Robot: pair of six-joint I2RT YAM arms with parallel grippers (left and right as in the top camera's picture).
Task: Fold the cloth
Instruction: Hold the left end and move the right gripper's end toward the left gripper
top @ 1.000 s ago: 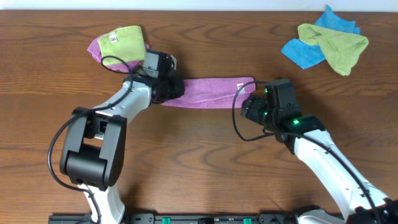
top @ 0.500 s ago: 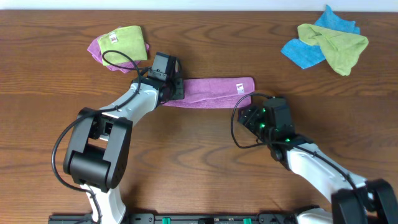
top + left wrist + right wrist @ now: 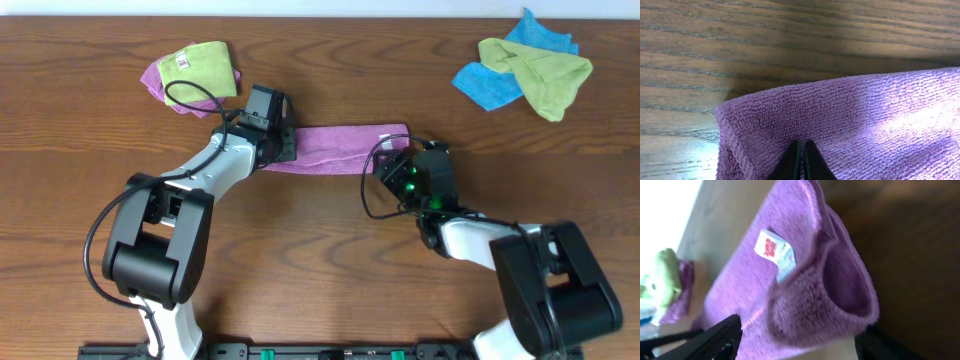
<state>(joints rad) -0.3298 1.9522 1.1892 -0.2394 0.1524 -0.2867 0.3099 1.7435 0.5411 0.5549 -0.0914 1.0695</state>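
Now the left hand (image 3: 284,144) presses on the cloth (image 3: 340,147) (a folded strip); right hand (image 3: 392,166) gapes wide around its tagged end.

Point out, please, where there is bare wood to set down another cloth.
Bare wood lies along the far edge between the green-and-purple folded pile and the blue and lime-green cloths, and in front of the lilac-purple microfibre towel, between the left arm and right arm. It is crowded at the towel's ends, where the left tool and right tool sit.
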